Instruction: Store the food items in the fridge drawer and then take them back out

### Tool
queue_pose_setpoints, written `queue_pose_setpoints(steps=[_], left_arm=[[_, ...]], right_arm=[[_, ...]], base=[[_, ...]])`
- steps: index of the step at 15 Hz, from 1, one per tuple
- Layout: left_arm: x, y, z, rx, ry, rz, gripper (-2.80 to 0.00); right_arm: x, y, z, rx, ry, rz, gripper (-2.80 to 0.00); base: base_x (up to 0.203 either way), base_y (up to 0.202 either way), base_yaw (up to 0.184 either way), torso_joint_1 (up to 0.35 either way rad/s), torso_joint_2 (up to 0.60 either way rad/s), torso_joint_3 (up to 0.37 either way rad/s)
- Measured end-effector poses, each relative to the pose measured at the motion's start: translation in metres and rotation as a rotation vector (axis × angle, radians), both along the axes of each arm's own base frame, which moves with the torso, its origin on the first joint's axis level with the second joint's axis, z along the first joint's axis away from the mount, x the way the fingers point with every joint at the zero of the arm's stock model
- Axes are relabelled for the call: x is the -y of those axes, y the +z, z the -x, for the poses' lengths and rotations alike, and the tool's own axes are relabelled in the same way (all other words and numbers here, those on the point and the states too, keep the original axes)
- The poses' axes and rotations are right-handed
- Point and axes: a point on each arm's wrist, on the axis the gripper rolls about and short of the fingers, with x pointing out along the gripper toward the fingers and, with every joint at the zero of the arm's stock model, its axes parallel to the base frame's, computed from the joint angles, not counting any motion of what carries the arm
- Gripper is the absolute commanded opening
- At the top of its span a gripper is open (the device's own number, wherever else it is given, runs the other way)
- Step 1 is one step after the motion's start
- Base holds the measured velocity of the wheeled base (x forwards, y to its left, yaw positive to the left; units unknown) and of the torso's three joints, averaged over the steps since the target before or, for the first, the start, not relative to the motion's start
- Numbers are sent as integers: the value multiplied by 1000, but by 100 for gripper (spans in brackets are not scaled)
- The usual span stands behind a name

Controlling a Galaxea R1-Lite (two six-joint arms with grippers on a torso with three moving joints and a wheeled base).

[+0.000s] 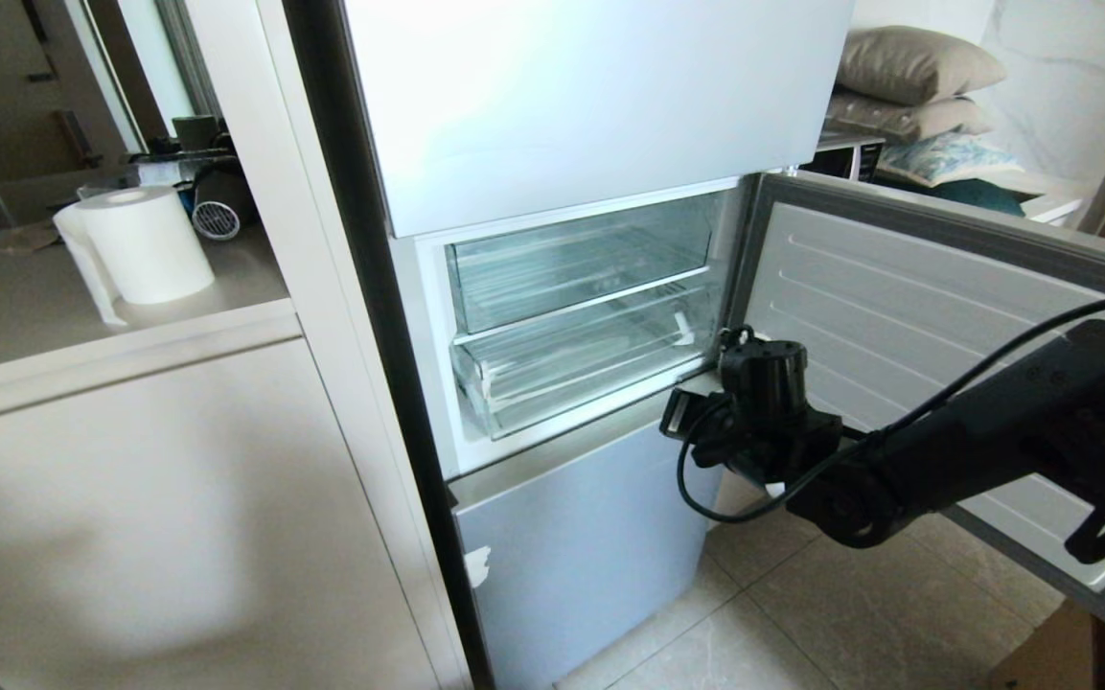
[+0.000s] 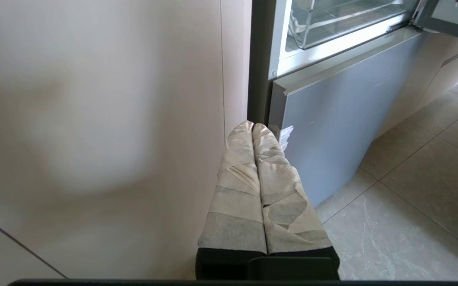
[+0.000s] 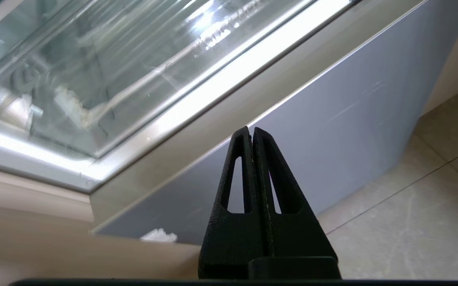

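Note:
The fridge has its middle door swung open to the right. Inside are two clear bins; the lower, wider one is the fridge drawer, pushed in and holding nothing I can see. No food items show in any view. My right arm reaches in from the right, its wrist just before the compartment's lower right corner. In the right wrist view the right gripper is shut and empty, pointing at the lower fridge front just under the drawer. The left gripper, tape-wrapped, is shut and parked low beside the fridge's black side edge.
A paper towel roll stands on the beige counter left of the fridge, above beige cabinet fronts. The open door blocks the right side. Pillows lie at the back right. Tiled floor lies below, with a cardboard box at the corner.

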Motion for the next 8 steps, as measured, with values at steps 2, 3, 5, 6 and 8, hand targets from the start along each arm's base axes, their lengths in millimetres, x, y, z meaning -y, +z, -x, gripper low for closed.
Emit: queue_pose_setpoints(steps=[2, 3, 5, 6, 8], left_arm=[[0, 0, 0, 0, 0, 0, -280], [0, 0, 0, 0, 0, 0, -280], [0, 0, 0, 0, 0, 0, -280], [0, 0, 0, 0, 0, 0, -280], [0, 0, 0, 0, 1, 0, -280]], right_arm=[[1, -3, -5, 5, -4, 7, -280], [-3, -7, -12, 13, 1, 18, -280], [-11, -20, -28, 43, 14, 51, -280], [-16, -24, -37, 75, 18, 57, -280], [-22, -34, -51, 110, 22, 58, -280]], base=[[0, 0, 0, 0, 0, 0], [0, 0, 0, 0, 0, 0], [0, 0, 0, 0, 0, 0], [0, 0, 0, 0, 0, 0], [0, 0, 0, 0, 0, 0]])
